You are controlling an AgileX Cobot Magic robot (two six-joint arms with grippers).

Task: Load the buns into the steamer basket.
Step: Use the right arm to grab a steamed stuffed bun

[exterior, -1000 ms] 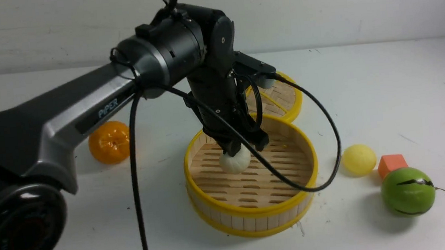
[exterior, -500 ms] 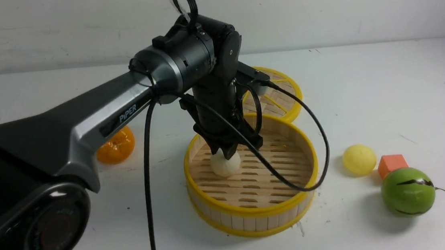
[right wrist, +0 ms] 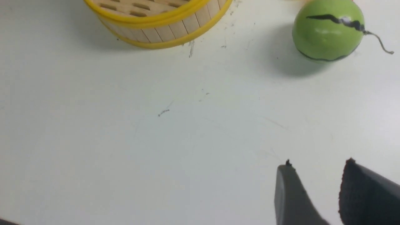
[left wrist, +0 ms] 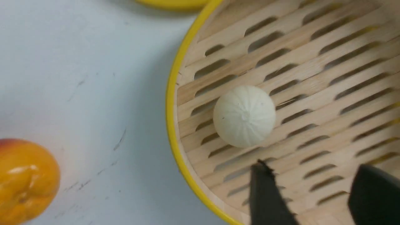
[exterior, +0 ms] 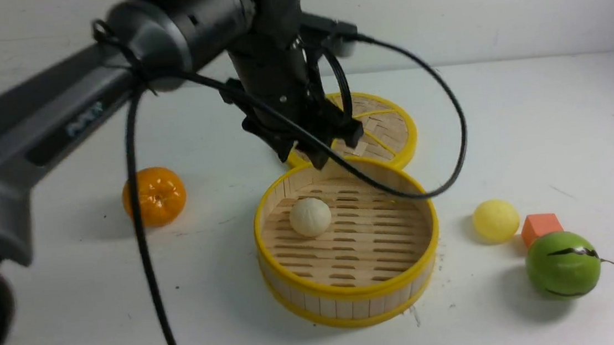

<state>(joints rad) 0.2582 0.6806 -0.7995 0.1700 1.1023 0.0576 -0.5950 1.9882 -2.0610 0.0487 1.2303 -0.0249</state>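
Observation:
The cream bun [exterior: 310, 216] lies on the slatted floor of the steamer basket [exterior: 351, 292], near its left wall; it also shows in the left wrist view [left wrist: 244, 116] inside the basket's yellow rim [left wrist: 171, 103]. My left gripper [exterior: 303, 159] hangs open and empty above the basket's back rim, clear of the bun; the left wrist view shows its tips [left wrist: 311, 165] apart over the slats. The pale yellow bun [exterior: 496, 220] sits on the table right of the basket. My right gripper [right wrist: 318, 162] is open and empty over bare table, near the basket's front [right wrist: 162, 28].
An orange [exterior: 154, 196] sits left of the basket. The flat woven lid [exterior: 386, 126] lies behind the basket. An orange cube [exterior: 539, 227] and a green ball with a stem [exterior: 562, 264] sit beside the yellow bun. The left arm's cable loops over the basket.
My left gripper opened, let go of the cream bun on the basket floor, and rose up and back. The bun stays where it was set down.

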